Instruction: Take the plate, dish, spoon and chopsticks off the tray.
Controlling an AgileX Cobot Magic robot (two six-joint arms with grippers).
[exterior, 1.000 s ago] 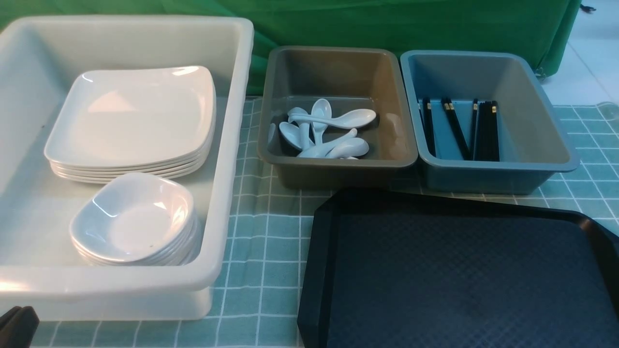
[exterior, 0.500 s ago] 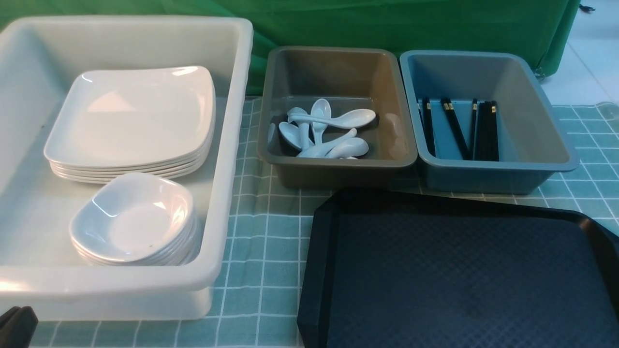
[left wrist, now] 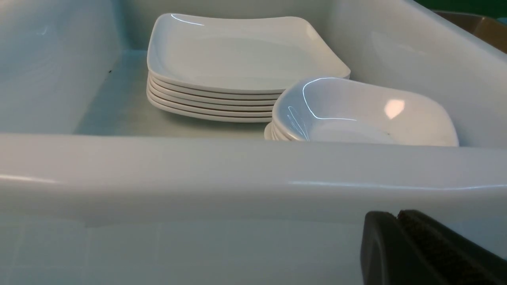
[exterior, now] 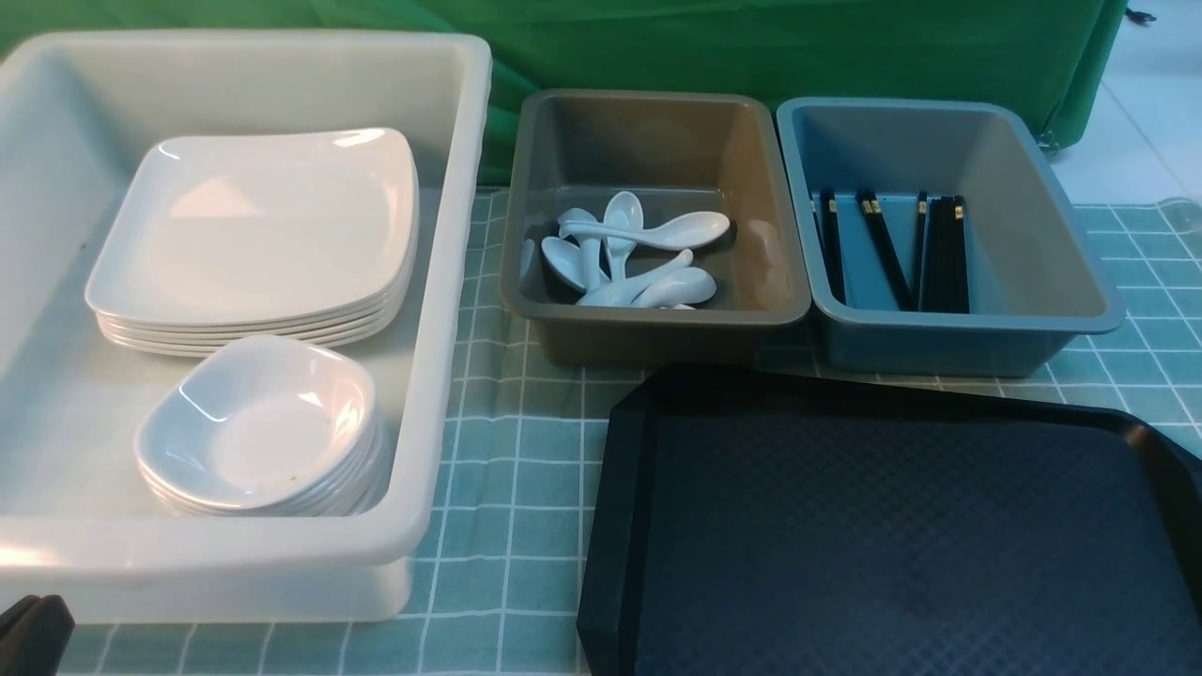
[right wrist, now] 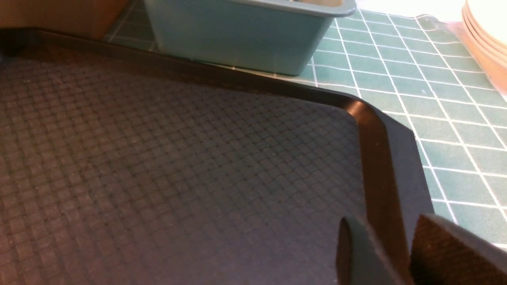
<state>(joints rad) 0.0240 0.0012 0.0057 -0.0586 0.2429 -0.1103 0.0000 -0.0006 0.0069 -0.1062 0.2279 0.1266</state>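
Note:
The black tray (exterior: 892, 545) lies at the front right with nothing on it; its textured floor (right wrist: 178, 158) fills the right wrist view. A plate (exterior: 254, 225) tops a stack in the white bin, also seen in the left wrist view (left wrist: 237, 51). A dish (exterior: 258, 422) tops a smaller stack beside it (left wrist: 356, 114). Several spoons, among them a long white spoon (exterior: 657, 230), lie in the grey bin. Black chopsticks (exterior: 939, 253) lie in the blue bin. My left gripper (exterior: 33, 634) (left wrist: 397, 215) is shut and empty, low before the white bin. My right gripper (right wrist: 390, 221) has its fingers apart, well above the tray.
The white bin (exterior: 441, 310) stands at the left, the grey bin (exterior: 512, 235) and the blue bin (exterior: 1080, 244) behind the tray. A green checked cloth (exterior: 507, 451) covers the table. A stack of pale rims (right wrist: 485, 27) shows past the tray's far right corner.

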